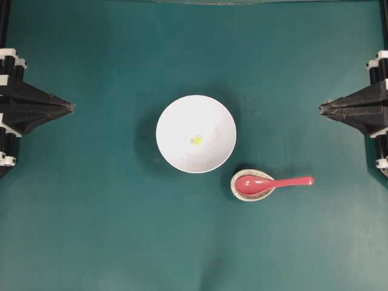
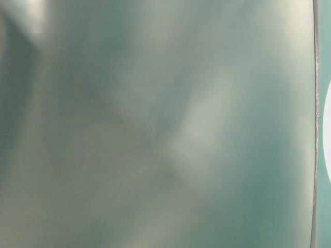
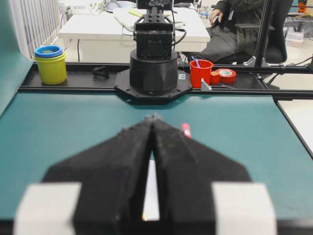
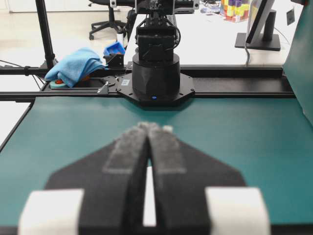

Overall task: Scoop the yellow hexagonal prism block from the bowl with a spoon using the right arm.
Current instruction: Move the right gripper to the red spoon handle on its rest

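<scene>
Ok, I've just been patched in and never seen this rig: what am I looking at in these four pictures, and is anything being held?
It is a two-armed robot at a teal table. The overhead view shows the left end effector and the right end effector pointing inward from the sides, both shut and holding nothing. Between them sits the white bowl with the tiny yellow block inside. Near it, toward the bottom right of the view, the pink-red spoon lies with its scoop in a small speckled spoon rest, handle pointing toward the right arm. Two pictures come from cameras on the wrists: each looks along its own closed end effector, left and right, toward the opposite arm's base. The table-level picture is a blur and tells almost nothing.
</scene>
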